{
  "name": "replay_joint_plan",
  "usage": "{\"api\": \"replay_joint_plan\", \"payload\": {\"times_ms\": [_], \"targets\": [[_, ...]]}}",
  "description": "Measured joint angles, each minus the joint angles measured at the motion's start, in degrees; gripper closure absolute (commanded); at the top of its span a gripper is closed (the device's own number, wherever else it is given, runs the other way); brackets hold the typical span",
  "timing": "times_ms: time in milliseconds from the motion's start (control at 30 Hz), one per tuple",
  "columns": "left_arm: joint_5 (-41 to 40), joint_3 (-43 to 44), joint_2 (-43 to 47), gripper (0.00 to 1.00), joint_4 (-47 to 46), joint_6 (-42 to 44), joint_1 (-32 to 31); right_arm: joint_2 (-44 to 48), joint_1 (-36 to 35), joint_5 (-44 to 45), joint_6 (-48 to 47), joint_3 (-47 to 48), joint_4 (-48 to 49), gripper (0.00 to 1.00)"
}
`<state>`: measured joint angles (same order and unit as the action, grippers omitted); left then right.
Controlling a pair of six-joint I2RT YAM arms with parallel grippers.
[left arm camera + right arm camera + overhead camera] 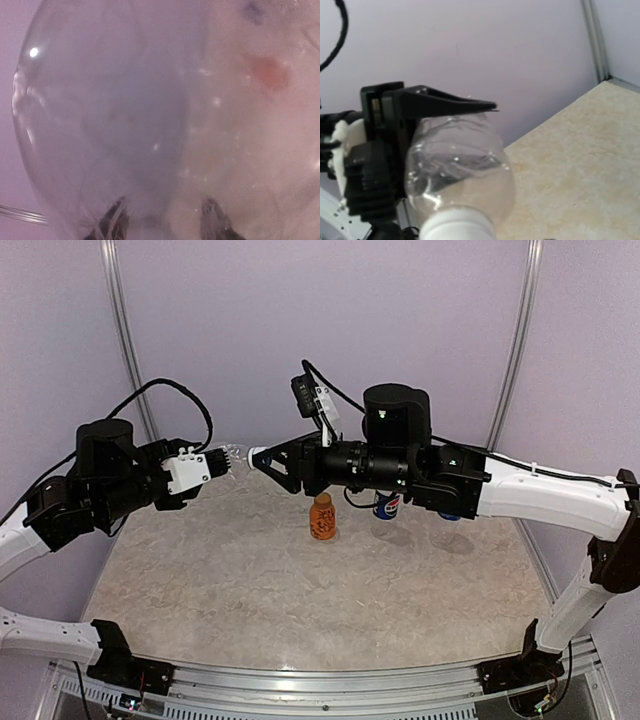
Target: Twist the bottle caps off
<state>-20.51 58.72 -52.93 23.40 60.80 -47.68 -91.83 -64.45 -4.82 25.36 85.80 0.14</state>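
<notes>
My left gripper [222,458] is shut on the clear unlabelled bottle [234,454] and holds it level in the air, with the white cap [258,453] pointing right. My right gripper [264,457] is closing its fingers on that cap. In the left wrist view the bottle [125,125] fills the frame above my fingertips [112,222]. In the right wrist view the bottle [460,170] and cap [457,225] are close up, and my left gripper is in frame. The short orange bottle [321,517] and the Pepsi bottle [387,505] stand upright on the table.
The bright-blue label bottle [449,515] is mostly hidden behind my right arm. The marbled table [300,590] is walled by purple panels. The standing bottles sit under my right forearm at the back.
</notes>
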Motion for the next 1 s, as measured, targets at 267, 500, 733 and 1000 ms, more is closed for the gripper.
{"api": "replay_joint_plan", "payload": {"times_ms": [267, 500, 733, 1000], "targets": [[-0.52, -0.15, 0.26, 0.57, 0.02, -0.09, 0.04, -1.29, 0.17, -4.59, -0.37, 2.58, -0.96, 1.0], [0.87, 2.58, 0.42, 0.59, 6.71, -4.0, 0.13, -2.12, -0.02, -7.58, -8.79, 3.96, -2.6, 1.0], [14.27, 10.34, 0.46, 0.58, 28.0, -7.58, -1.38, 2.58, -15.08, 13.55, -45.99, -2.27, -2.99, 1.0], [21.7, 10.97, -1.09, 0.58, 43.1, -8.44, -2.12, -3.04, -28.28, 43.47, -91.97, -8.5, 5.46, 1.0]]}}
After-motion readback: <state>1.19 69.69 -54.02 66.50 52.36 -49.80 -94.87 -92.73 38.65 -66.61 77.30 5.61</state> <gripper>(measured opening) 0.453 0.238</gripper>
